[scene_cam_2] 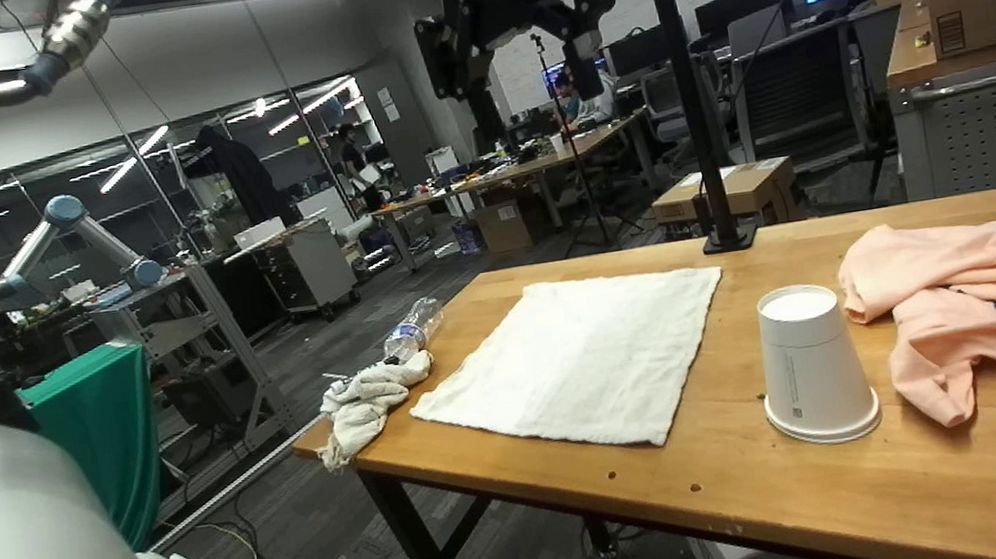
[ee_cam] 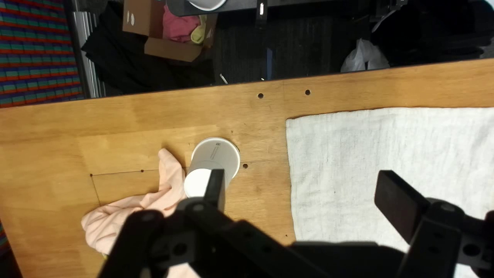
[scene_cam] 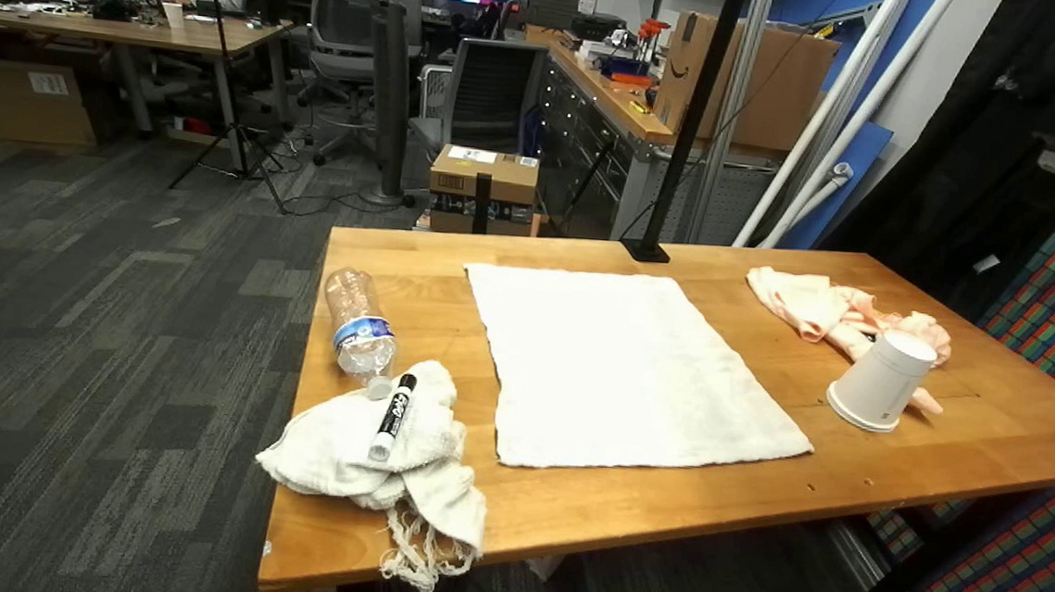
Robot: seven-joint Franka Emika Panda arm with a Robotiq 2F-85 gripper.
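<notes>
My gripper (scene_cam_2: 537, 101) hangs high above the wooden table with its jaws wide apart and nothing between them. In the wrist view the gripper (ee_cam: 303, 189) spans bare wood and the edge of a flat white cloth (ee_cam: 347, 162). One of its fingers hides part of an upside-down white paper cup (ee_cam: 220, 152); it is well above the cup. Beside the cup (scene_cam_2: 813, 373) lies a crumpled peach cloth (scene_cam_2: 939, 269). At the table's other end, a bunched off-white cloth (scene_cam: 340, 450) carries a black-and-white marker (scene_cam: 394, 417). A clear plastic bottle (scene_cam: 363, 331) lies against that cloth.
A black post (scene_cam_2: 691, 100) rises from the table's back edge, its foot (scene_cam: 647, 250) fixed on the wood. The table (ee_cam: 115, 123) ends along a straight edge, with an open cardboard box (ee_cam: 173, 50) below. Another cardboard box (scene_cam: 484, 182) stands behind the table.
</notes>
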